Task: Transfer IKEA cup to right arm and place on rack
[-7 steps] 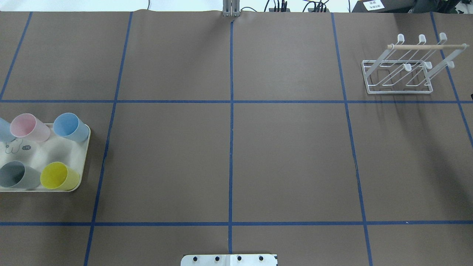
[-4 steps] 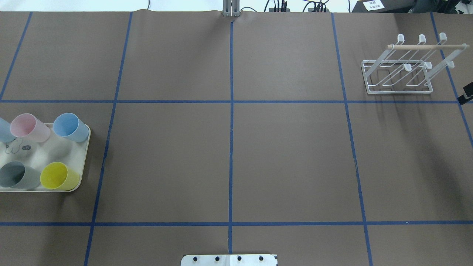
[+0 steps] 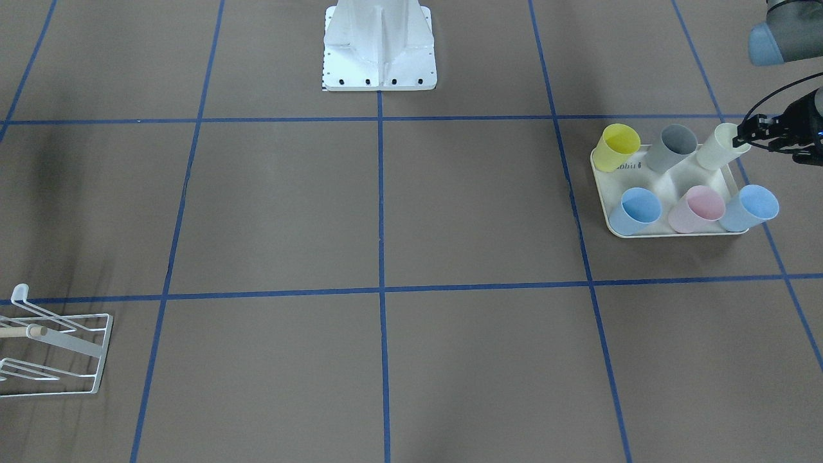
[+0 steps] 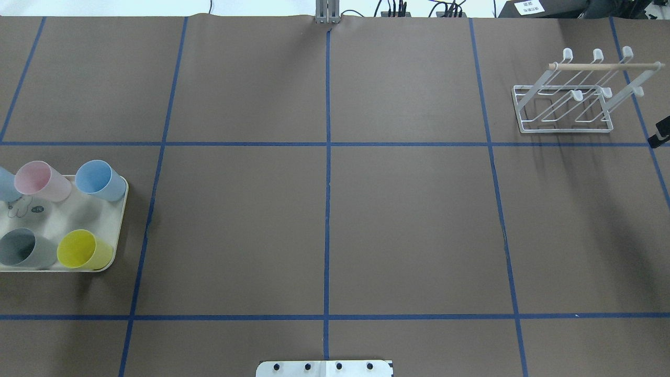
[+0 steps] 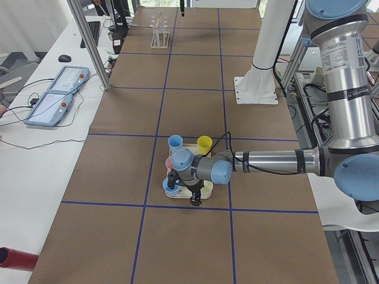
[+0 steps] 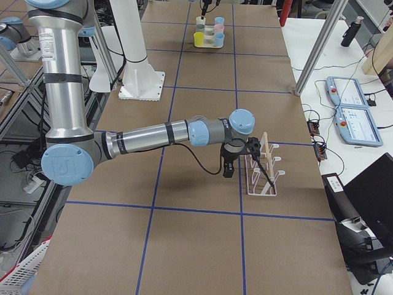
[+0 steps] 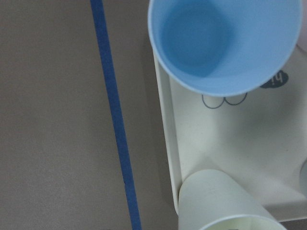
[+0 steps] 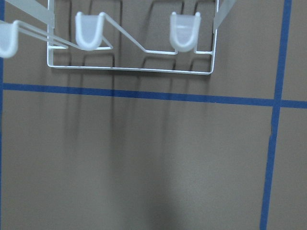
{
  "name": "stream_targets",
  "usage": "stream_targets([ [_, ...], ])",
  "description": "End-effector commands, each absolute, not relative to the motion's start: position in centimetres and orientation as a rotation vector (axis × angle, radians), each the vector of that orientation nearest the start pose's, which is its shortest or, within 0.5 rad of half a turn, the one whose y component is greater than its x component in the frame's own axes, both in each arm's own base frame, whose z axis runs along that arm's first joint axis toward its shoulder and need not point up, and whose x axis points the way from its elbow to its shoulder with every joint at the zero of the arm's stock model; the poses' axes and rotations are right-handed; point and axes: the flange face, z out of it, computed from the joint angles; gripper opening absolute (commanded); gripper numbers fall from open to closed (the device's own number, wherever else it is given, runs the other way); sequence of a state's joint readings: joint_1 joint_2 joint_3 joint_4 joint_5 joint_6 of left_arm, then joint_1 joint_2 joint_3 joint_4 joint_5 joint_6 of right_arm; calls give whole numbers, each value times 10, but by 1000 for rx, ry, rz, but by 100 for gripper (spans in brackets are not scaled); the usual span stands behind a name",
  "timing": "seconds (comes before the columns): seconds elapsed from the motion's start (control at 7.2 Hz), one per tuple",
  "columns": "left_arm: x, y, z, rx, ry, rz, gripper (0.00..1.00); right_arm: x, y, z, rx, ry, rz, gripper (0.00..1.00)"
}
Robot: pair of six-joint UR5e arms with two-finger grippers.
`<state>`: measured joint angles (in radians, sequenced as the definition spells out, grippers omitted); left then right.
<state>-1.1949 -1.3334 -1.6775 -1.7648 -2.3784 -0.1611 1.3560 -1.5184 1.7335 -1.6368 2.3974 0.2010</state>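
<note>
Whereas the overhead view a second ago was showing no arm at all, the right tool [image 4: 662,131] is now showing as a small black tip at that view's right edge, just beside the rack [image 4: 565,129]. It is keeping the same spot as in the intermediate picture. This is suggesting that the right arm [image 6: 153,136] is parking near the rack to wait for the hand-over, which is not yet under way. All six cups are standing on the tray [image 3: 669,179] at the edge of the desk [image 4: 408,220] on the robot's left. The rack, near the far corner on the robot's right, is carrying nothing.

The left arm [image 5: 272,161] is reaching out roughly level over the tray, with its wrist turned downward. The left tool [image 3: 746,138] is hanging at the rim of the cream cup [image 3: 720,146], which is occupying the tray corner nearest the robot and the desk's edge. Judging by this, the cream cup is the one being selected. Whether the left tool is spread or pressed together cannot be told, and contact with the cup cannot be confirmed.

The right arm is stretching level toward the rack, with its wrist bent down and its tool pointing at the desk beside the rack's base. Whether the right tool is spread or pressed together likewise cannot be told.
</note>
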Motion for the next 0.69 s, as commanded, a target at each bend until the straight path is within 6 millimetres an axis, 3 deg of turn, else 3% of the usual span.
stream_targets([
  [0.0, 88, -380, 694, -171, 797, 232, 24, -51, -515, 553, -29, -837, -76, 99],
  [0.14, 88, -379, 694, -174, 796, 233, 0, -51, -515, 551, -25, -838, -78, 99],
  [0.42, 83, -382, 683, -149, 804, 228, 0, -51, -517, 550, -21, -837, -79, 99],
  [0.56, 76, -368, 665, -134, 813, 229, 0, -51, -518, 549, -20, -837, -80, 99],
])
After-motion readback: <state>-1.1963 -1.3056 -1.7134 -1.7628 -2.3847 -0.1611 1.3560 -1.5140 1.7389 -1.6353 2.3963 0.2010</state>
